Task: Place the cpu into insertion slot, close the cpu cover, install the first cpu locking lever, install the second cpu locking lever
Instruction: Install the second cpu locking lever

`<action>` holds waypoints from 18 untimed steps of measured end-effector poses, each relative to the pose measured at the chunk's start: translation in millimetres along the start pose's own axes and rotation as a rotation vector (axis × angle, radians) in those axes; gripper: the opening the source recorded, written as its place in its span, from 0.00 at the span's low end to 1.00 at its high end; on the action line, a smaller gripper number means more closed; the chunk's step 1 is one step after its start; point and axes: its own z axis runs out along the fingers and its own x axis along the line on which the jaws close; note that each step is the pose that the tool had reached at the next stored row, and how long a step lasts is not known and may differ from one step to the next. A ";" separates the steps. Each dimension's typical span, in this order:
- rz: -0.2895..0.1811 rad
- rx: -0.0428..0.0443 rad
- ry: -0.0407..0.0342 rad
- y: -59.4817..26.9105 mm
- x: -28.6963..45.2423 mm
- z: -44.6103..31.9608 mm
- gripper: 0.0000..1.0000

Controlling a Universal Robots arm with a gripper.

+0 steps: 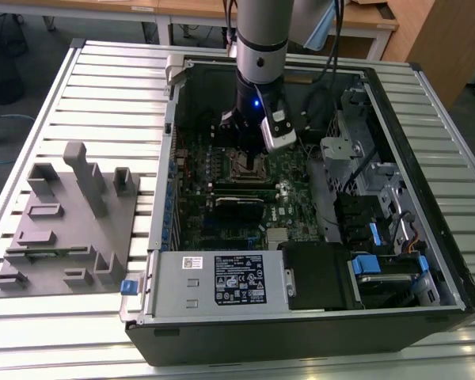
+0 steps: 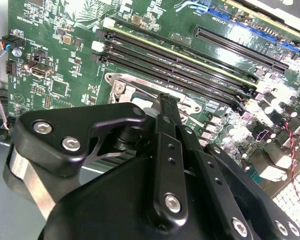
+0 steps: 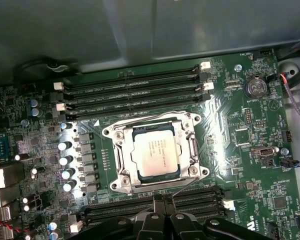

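Note:
In the first wrist view the cpu lies flat in the insertion slot on the green board. The silver cpu cover lies down around it, its window framing the chip. A thin wire locking lever runs slanted from the socket's corner toward my gripper. The two black fingers are pressed together, their tips right beside the lever's end. The second wrist view shows the gripper with fingers side by side, just over the socket's silver rim. In the exterior view the gripper hangs low over the socket inside the open case.
Long black memory slots flank the socket on two sides, with a row of capacitors beside it. A black card and a power supply sit nearer the case front. A grey fixture block rests at the exterior view's left.

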 end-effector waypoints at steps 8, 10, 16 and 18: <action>0.000 -0.0002 -0.0001 -0.1 0.6 0.2 0.10; 0.000 -0.0003 -0.0001 -0.2 1.4 0.4 0.10; 0.000 -0.0002 -0.0001 -0.6 3.3 0.8 0.10; 0.000 -0.0001 -0.0001 -0.6 3.4 0.7 0.10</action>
